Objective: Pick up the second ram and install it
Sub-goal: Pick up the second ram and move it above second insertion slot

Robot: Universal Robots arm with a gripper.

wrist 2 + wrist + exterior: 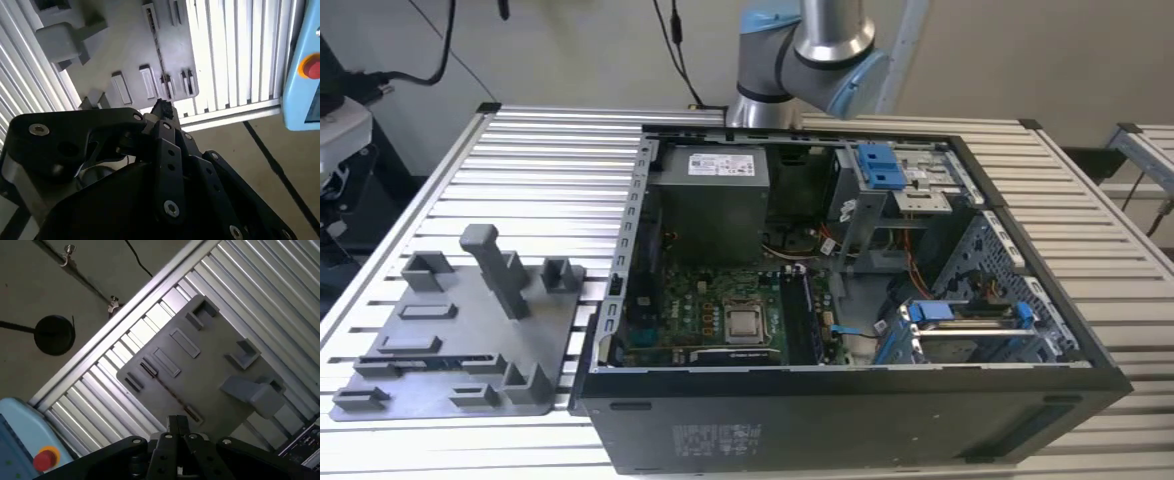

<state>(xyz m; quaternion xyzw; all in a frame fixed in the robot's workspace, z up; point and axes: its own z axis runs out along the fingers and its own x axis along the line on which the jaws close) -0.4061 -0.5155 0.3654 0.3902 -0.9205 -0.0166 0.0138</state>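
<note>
I see the black two-fingered gripper hanging above the flat grey plastic tray with its moulded blocks. The jaws are drawn together with nothing visible between them, and they touch nothing. The second ram, a thin, long, dark bluish-green memory stick, stands on edge in a narrow slot of that tray, apart from the gripper; in the second wrist view the gripper lines up just past one end of the second ram. In the exterior view the tray lies on the slatted aluminium tabletop at the exterior view's left, close to the near edge and just beside the left wall of the open black computer case. Bare slats give open room behind the tray, and the second ram shows as a bluish strip near the tray's front. The silver-and-blue robot arm rises behind the case. Inside the case lie a green motherboard with a square metal processor socket, a grey power supply box and blue plastic drive brackets. In both wrist views the tabletop's edge rail runs just beyond the tray, with bare floor past it, where a light-blue box with a red button sits.
</note>
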